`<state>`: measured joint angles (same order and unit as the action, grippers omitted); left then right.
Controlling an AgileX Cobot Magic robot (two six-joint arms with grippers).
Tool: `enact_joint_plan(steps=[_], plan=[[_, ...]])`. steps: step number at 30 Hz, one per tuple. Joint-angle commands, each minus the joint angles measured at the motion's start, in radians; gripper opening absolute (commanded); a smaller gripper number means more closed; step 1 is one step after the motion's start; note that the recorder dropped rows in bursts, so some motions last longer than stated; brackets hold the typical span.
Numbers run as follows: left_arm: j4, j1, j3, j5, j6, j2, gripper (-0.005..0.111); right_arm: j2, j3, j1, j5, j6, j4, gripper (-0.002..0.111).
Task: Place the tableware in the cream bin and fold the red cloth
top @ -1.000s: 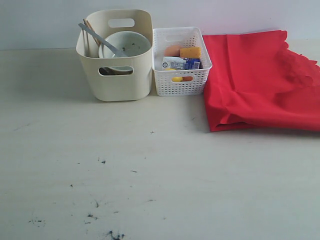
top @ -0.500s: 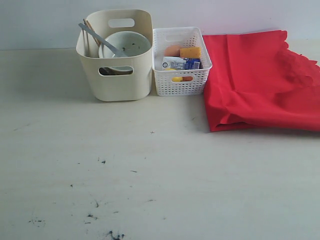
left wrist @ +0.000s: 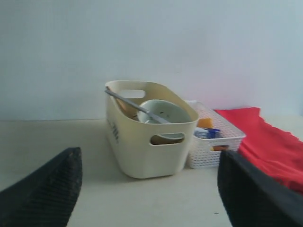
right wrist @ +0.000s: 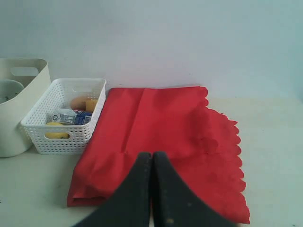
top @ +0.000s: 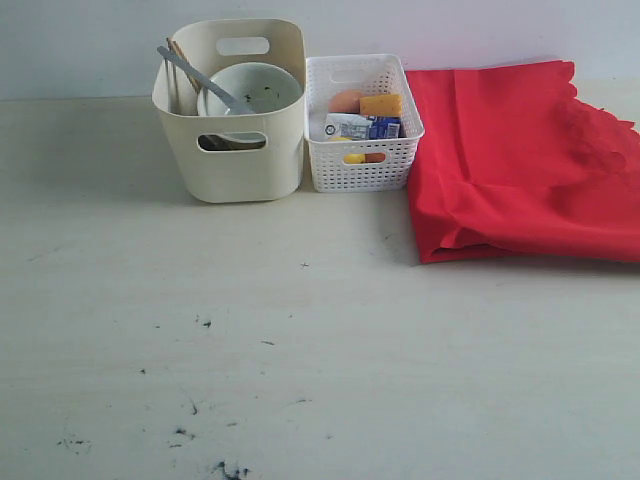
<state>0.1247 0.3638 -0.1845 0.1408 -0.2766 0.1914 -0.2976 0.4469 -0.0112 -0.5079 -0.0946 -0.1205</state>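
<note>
Table (top: 300,350): pale top with small dark scuff marks near the front; it carries both containers and the cloth.
Cream bin (top: 235,165): upright at the back left, side by side with the white basket.
Bowl (top: 262,85): pale and speckled, tilted inside the cream bin, its open side facing up and forward.
Grey utensil (top: 195,72): a long metal handle that leans from the bin's back left corner down into the bowl; I cannot tell whether it is a knife or a spoon.
Chopsticks (top: 181,50): thin brown sticks that stand in the same back left corner of the bin.
Front cut-out of the bin: something brown shows through it, too hidden to name.
White basket (top: 365,170): lattice walls, just right of the bin; it holds a carton (top: 360,126), an orange block (top: 381,104) and a pale round piece (top: 345,100).
Red cloth (top: 520,160): lies folded flat on the table right beside the basket, scalloped edge on the far right.
Left fingers (left wrist: 45,194): wide apart, empty, high over the table and facing the bin.
Right fingers (right wrist: 137,189): pressed together, holding nothing, high up and well short of the cloth.
</note>
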Motion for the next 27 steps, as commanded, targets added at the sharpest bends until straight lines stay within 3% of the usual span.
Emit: enact_joint_plan(steps=[1,8,12,15,22,27], plan=[[-0.010,-0.135,0.046,-0.022,0.005,-0.025,0.075,0.003,-0.002,0.000,0.010,-0.007,-0.003,0.000],[-0.032,-0.312,0.131,-0.008,0.005,-0.142,0.075,0.003,-0.002,0.000,0.010,-0.007,-0.003,0.000],[-0.036,-0.370,0.178,0.000,0.005,-0.191,0.075,0.003,-0.002,0.000,0.010,-0.007,-0.003,0.000],[-0.038,-0.386,0.185,0.018,0.005,-0.191,0.075,0.003,-0.002,0.000,0.010,-0.008,-0.003,0.000],[-0.036,-0.386,0.185,0.211,0.037,-0.191,0.075,0.003,-0.002,0.000,0.010,-0.008,-0.003,0.000],[-0.034,-0.386,0.185,0.214,0.124,-0.191,0.075,0.003,-0.002,0.000,0.010,-0.008,-0.003,0.000]])
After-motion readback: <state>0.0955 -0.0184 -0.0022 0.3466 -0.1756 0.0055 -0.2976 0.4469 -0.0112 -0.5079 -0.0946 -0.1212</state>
